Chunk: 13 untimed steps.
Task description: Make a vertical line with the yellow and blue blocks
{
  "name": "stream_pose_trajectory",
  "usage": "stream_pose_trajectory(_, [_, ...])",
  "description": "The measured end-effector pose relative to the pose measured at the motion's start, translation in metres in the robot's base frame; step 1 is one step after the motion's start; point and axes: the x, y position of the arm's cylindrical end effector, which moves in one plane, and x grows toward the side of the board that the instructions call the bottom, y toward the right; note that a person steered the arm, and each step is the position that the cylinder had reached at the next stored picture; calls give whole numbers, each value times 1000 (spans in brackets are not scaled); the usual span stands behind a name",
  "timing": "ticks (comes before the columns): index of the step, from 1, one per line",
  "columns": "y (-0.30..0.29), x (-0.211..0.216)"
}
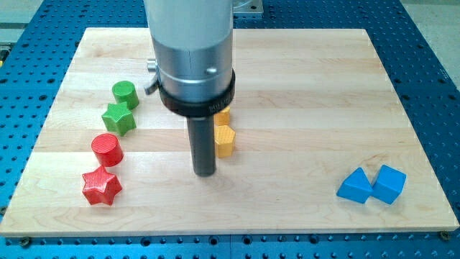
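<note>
You are looking down at a pale wooden table (302, 86) that sits on a blue perforated base (431, 65). The arm's grey cylindrical body (190, 50) fills the upper middle of the frame, and a dark rod drops from it to my tip (205, 173), which sits a little left of the frame's centre. This arm carries no gripper, so you have nothing spread or pinched to judge; the rod simply ends at the tip.

Just to the right of the rod you can see two yellow blocks stacked in the frame's vertical direction. The lower yellow block (225, 140) looks roughly hexagonal and lies just beside the rod, slightly above the tip. The upper yellow block (223, 116) is mostly hidden behind the arm's dark collar, so you cannot make out its shape; it appears to touch the lower one.

The two blue blocks lie well apart from the tip, in the lower right of the frame. The blue triangular block (355, 186) is on the left, and the blue cube (389, 183) touches it on the right.

On the left side you see four more blocks in a loose curve: a green cylinder (125, 93) at the top, a green star (119, 118) just beneath it, a red cylinder (107, 149) lower down, and a red star (100, 186) at the bottom.
</note>
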Motion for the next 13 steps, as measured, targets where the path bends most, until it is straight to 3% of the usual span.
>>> stream_pose_trajectory(2, [174, -31])
stream_pose_trajectory(3, [300, 2])
stream_pose_trajectory(4, [339, 36])
stream_pose_trajectory(5, [329, 47])
stream_pose_trajectory(6, [283, 62])
stream_pose_trajectory(7, [218, 17])
stream_pose_trajectory(8, [225, -9])
stream_pose_trajectory(10, [140, -18])
stream_pose_trajectory(11, [179, 18])
stream_pose_trajectory(13, [106, -7])
